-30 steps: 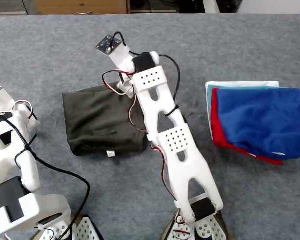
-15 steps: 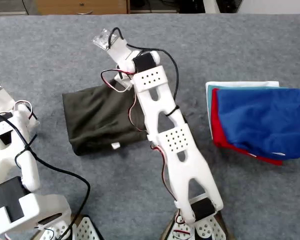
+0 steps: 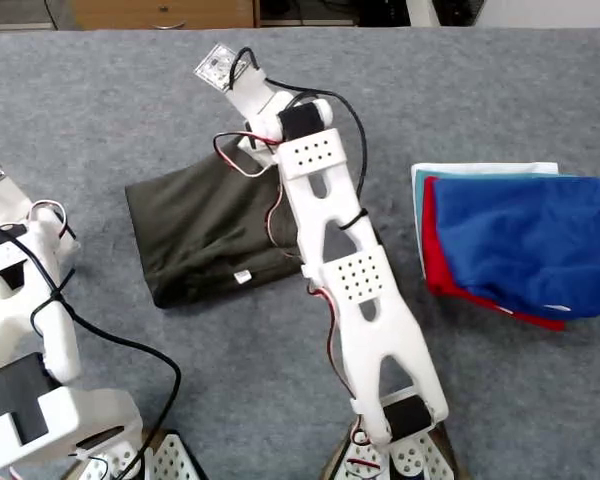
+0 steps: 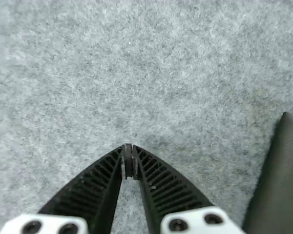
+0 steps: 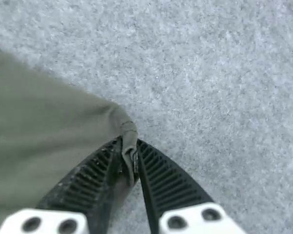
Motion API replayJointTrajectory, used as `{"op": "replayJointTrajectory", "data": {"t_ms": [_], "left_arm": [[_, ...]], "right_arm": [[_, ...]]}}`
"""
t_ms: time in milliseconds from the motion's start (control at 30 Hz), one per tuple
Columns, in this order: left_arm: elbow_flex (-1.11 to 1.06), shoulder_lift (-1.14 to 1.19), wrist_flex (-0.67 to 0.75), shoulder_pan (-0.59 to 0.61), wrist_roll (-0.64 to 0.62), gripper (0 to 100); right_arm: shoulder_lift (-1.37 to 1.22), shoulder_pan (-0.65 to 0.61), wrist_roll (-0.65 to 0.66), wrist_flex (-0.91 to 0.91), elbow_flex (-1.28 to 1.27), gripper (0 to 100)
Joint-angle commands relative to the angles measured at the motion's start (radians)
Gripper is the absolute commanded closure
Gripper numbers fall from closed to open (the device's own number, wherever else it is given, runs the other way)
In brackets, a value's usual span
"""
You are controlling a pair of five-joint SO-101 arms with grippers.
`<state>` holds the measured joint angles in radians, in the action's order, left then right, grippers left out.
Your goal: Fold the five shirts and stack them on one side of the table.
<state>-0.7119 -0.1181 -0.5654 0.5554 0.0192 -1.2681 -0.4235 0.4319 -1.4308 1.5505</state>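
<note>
Fabric of the olive shirt [image 5: 39, 122] sits pinched at its corner in the right tool [image 5: 129, 152]; the left tool [image 4: 128, 160] is clenched empty, seemingly just above the counter [image 4: 136, 73].

White plastic arms [image 3: 380, 340], plates [image 3: 358, 278] with small dot holes, black servo motors [image 3: 300, 120], thin red, white and black cables [image 3: 121, 346], black ribbed fingers [image 4: 158, 183], white screw mounts [image 4: 190, 222]

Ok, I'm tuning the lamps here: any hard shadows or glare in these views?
High view: even light, no glare on the table, just a soft shadow along the near edge of the dark shirt. Left wrist view: a faint shadow ahead of the shut left hand. Right wrist view: shade only inside the right hand, shut on the shirt's corner.
</note>
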Motion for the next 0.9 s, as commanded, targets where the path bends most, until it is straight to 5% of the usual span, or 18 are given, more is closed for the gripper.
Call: {"op": "replayJointTrajectory", "data": {"t_ms": [0, 133, 267, 333, 433, 633, 867], "left_arm": [[0.002, -0.002, 0.015, -0.011, 0.009, 98], [0.002, -0.002, 0.015, -0.011, 0.009, 98], [0.002, -0.002, 0.015, -0.011, 0.011, 98], [0.002, -0.002, 0.015, -0.011, 0.011, 98], [0.002, -0.002, 0.015, -0.011, 0.011, 98], [0.003, -0.002, 0.015, -0.009, 0.011, 98], [0.003, -0.002, 0.015, -0.009, 0.011, 98]], "right_arm": [[0.010, 0.001, 0.041, -0.041, 0.058, 93.0], [0.012, -0.010, 0.064, -0.104, 0.059, 76.8], [0.022, -0.005, 0.084, -0.184, 0.124, 74.6], [0.067, -0.002, 0.084, -0.221, 0.120, 78.2], [0.145, -0.010, 0.048, -0.315, 0.116, 98.8], [0.242, -0.007, 0.046, -0.361, -0.035, 99.1], [0.570, -0.038, 0.018, -0.348, -0.656, 99.5]]}}
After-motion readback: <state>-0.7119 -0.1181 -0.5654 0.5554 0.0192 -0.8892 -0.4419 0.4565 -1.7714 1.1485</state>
